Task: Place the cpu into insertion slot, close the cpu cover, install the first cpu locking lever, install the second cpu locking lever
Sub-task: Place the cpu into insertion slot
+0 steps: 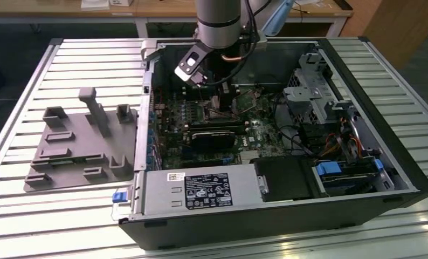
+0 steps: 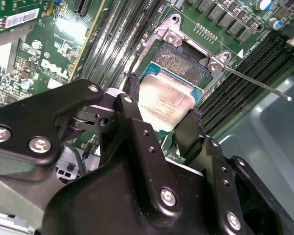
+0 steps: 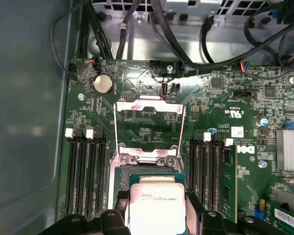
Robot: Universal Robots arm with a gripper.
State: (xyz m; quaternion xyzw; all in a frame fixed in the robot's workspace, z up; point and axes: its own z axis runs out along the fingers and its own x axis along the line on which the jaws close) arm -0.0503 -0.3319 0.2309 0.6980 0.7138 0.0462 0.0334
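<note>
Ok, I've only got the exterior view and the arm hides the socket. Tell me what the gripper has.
Observer: In the second wrist view the gripper is shut on the cpu, gripping it by two opposite edges.
Operator: Give me its place against the insertion slot.
Observer: It is over the insertion slot, and part of the slot's bare contact field shows beyond it. I cannot tell whether it touches.
Operator: Report the cpu cover.
Observer: In the first wrist view the cpu cover is swung open, away from the slot.
</note>
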